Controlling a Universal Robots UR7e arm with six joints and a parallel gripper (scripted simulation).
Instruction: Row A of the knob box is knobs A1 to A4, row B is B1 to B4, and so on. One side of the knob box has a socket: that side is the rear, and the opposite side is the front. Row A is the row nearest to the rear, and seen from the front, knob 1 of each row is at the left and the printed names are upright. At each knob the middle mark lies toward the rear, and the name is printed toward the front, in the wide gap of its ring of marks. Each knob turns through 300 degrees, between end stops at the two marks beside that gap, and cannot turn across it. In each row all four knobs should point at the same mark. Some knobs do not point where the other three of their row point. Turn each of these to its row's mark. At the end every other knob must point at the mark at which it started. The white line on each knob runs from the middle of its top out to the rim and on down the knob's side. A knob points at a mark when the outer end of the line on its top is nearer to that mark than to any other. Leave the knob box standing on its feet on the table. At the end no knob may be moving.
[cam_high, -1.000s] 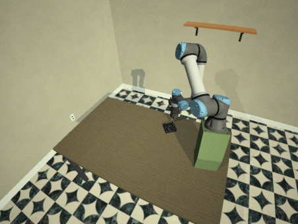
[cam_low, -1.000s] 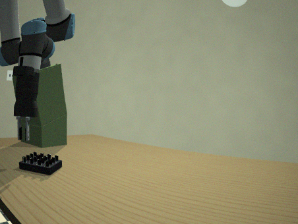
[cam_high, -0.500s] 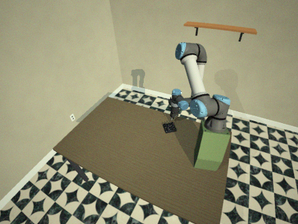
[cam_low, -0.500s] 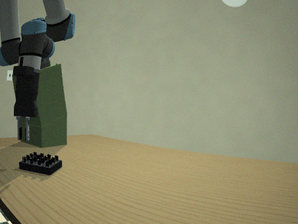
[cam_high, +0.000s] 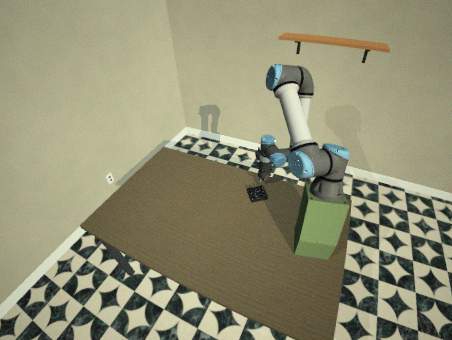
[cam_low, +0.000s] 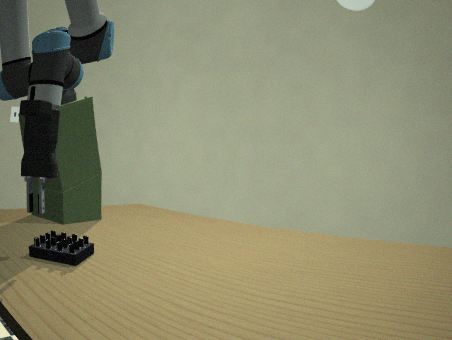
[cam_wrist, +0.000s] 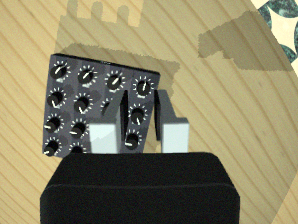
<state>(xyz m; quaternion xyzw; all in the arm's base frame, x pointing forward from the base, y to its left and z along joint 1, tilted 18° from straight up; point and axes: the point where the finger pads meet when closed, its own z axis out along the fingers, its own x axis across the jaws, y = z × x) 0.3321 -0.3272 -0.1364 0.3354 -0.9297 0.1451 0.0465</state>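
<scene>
The black knob box (cam_high: 257, 193) (cam_low: 63, 249) (cam_wrist: 68, 91) stands on its feet on the wooden table (cam_high: 190, 230) (cam_low: 250, 285) (cam_wrist: 220, 116), close to the arm's base. It carries a grid of small black knobs with white lines and rings of marks. My gripper (cam_high: 260, 178) (cam_low: 35, 210) (cam_wrist: 141, 105) points straight down and hangs a short way above the box, over its right-hand columns in the wrist view. Its fingers stand partly apart with nothing between them. The gripper body hides the near edge of the box in the wrist view.
The green pedestal (cam_high: 320, 225) (cam_low: 75, 165) that carries the arm stands on the table just beyond the box. The table's edge and checkered floor (cam_wrist: 280, 3) lie near. An orange shelf (cam_high: 334, 42) hangs high on the wall.
</scene>
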